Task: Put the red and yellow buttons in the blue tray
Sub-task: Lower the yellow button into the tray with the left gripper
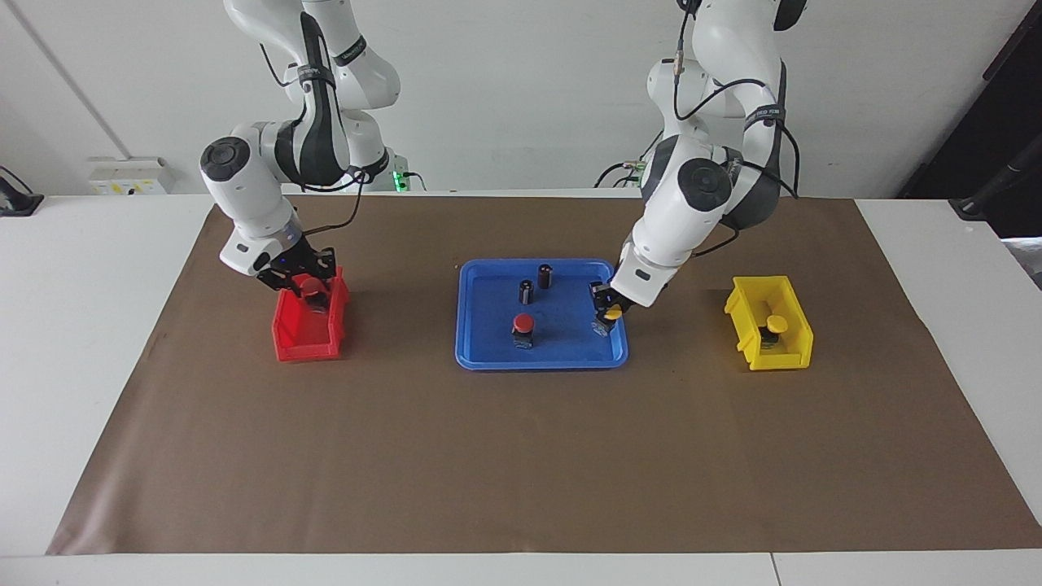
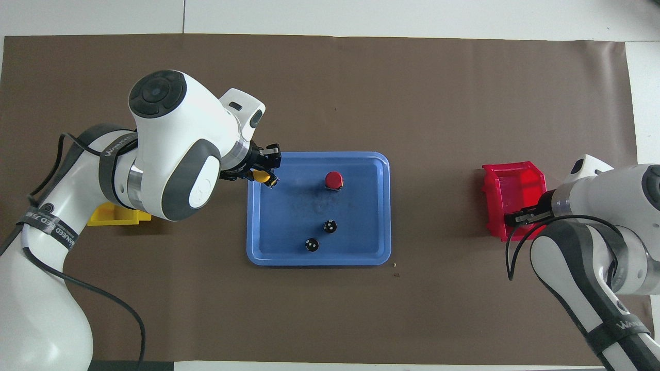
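Observation:
The blue tray (image 1: 488,313) (image 2: 289,226) lies mid-table. One red button (image 1: 523,325) (image 2: 334,180) stands in it. My left gripper (image 1: 609,316) (image 2: 266,176) is shut on a yellow button (image 1: 614,312) (image 2: 263,176), well above the tray's edge toward the left arm's end. A second yellow button (image 1: 777,324) stands in the yellow bin (image 1: 794,342). My right gripper (image 1: 305,285) (image 2: 518,216) is down in the red bin (image 1: 305,342) (image 2: 515,185), part open around a red button (image 1: 311,285) at about rim height.
Two dark capless cylinders (image 1: 545,275) (image 1: 527,290) stand in the tray, nearer to the robots than the red button; they also show in the overhead view (image 2: 330,226) (image 2: 311,245). The yellow bin (image 2: 118,216) is mostly hidden under the left arm there. A brown mat (image 1: 521,456) covers the table.

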You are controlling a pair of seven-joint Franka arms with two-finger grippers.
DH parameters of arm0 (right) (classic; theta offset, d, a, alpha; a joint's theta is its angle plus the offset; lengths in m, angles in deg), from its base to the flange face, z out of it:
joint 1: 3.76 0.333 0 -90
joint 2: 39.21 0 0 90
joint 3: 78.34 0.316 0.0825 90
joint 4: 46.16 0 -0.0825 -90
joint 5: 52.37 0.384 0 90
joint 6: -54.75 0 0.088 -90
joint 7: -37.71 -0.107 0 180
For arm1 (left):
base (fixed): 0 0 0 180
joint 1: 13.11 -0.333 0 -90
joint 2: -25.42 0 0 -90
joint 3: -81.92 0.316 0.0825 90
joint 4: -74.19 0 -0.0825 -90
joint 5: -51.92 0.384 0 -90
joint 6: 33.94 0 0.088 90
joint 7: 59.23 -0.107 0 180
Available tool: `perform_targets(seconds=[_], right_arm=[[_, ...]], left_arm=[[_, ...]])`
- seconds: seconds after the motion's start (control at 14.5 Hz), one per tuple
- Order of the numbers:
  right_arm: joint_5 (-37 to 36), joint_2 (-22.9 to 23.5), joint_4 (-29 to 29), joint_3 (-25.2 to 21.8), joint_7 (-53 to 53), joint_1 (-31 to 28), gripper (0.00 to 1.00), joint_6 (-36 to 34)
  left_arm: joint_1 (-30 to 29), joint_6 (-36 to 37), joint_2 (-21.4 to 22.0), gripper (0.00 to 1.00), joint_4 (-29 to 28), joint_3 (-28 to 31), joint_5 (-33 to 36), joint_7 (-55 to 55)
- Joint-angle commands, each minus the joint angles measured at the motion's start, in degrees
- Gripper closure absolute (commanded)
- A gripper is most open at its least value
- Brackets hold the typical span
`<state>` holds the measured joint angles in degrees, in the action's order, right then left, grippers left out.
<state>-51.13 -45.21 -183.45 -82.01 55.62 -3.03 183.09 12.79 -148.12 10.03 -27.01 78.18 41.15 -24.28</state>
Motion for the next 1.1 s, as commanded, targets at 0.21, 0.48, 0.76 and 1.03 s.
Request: perform_targets(seconds=[0.21,0.48,0.76,1.03], right_arm=[[0.69,-0.42,-1.32,0.06,1.69,-1.34,0.43,1.21],[0.69,-0.86,-2.63,0.06,1.78,-2.22,0.46,1.30],[0.69,-0.86,-2.55,0.06,1.78,-2.22,0.61,0.95],[0.69,-0.51,-1.15,0.15,1.43,-1.87,0.72,-0.54]], left_arm=[[3.28,-2.53,-1.84,0.98,0.49,0.83,-0.83,9.42],[4.15,-3.68,-2.20,0.98,0.75,0.83,-2.94,13.91],[6.00,-4.73,-3.86,0.98,1.62,0.83,-2.94,17.69],[6.00,-4.82,-3.87,0.97,1.45,0.83,-2.94,17.69]])
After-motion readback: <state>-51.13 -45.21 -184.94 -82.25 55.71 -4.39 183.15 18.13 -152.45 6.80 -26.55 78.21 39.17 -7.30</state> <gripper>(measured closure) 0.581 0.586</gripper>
